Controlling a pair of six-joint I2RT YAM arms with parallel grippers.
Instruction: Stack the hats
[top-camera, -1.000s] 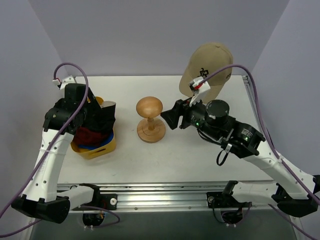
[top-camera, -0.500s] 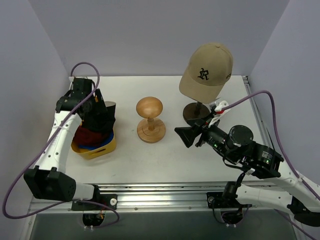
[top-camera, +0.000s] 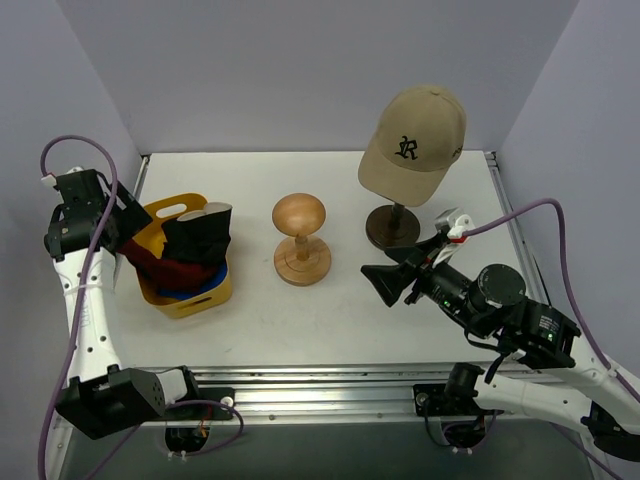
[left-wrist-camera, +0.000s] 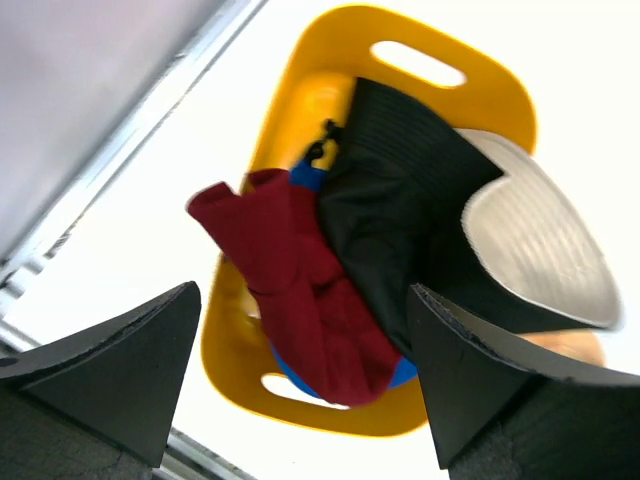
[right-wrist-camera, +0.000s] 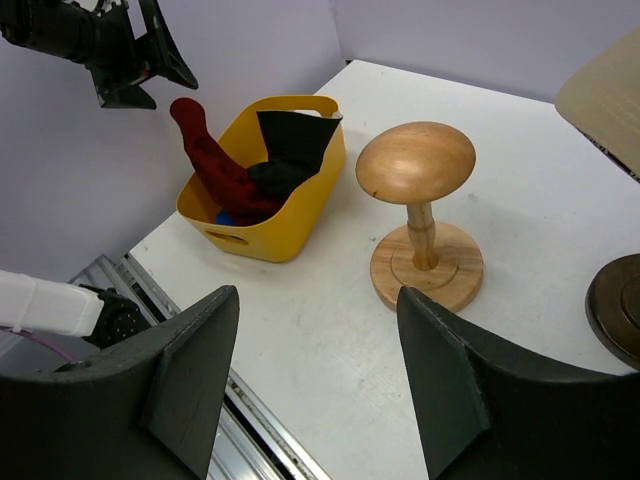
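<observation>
Left gripper (left-wrist-camera: 302, 325) gapes empty at 9 o'clock beside the tray (top-camera: 192, 303) holding the red hat (top-camera: 160, 268), black hat (top-camera: 200, 235) and blue cap (top-camera: 181, 294). Right gripper (right-wrist-camera: 318, 300), released, hovers at 4 o'clock.

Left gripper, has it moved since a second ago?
Yes. The left gripper has pulled back leftward, from above the yellow tray to outside its left rim, with its jaws open.

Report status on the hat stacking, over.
Left claw open up near the yellow tray, right claw open, both empty. Tan cap on its dark stand; red hat, black hat, blue cap heaped in tray. Wooden stand bare, nothing blocking.
</observation>
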